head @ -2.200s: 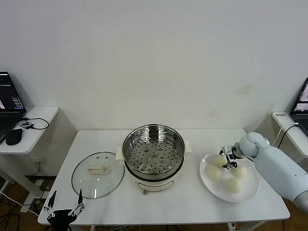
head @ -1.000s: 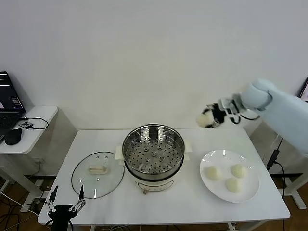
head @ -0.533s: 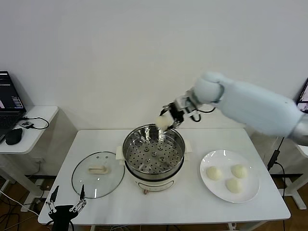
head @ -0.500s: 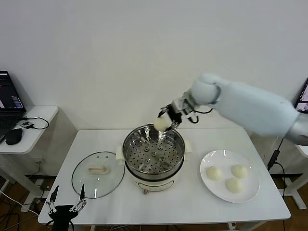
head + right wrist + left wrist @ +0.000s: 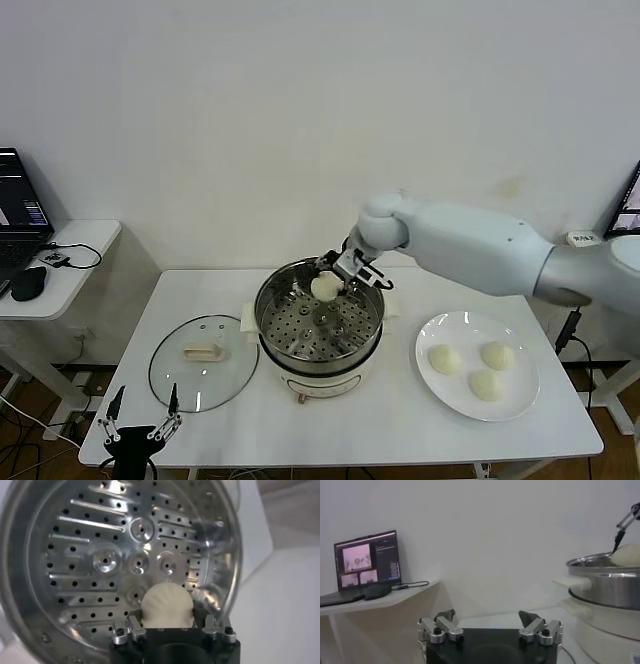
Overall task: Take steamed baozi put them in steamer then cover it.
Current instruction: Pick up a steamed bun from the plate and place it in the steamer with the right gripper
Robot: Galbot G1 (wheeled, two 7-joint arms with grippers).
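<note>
Right end effector (image 5: 333,280) over the steamer (image 5: 319,322), just above its far rim, squeezing one steamed baozi (image 5: 324,287) (round, creamy white) between its fingers. Bun up in the air over the holey steel tray (image 5: 125,560), not yet resting on it. Three more buns (image 5: 468,366) on the white plate (image 5: 520,395), right side of the bench (image 5: 380,425). Glass cover (image 5: 203,361) flat on the bench, just left of the steamer. Left end effector (image 5: 133,435) parked well above the bench top by the bench's near left corner, fingers spread wide, gripping nothing.
</note>
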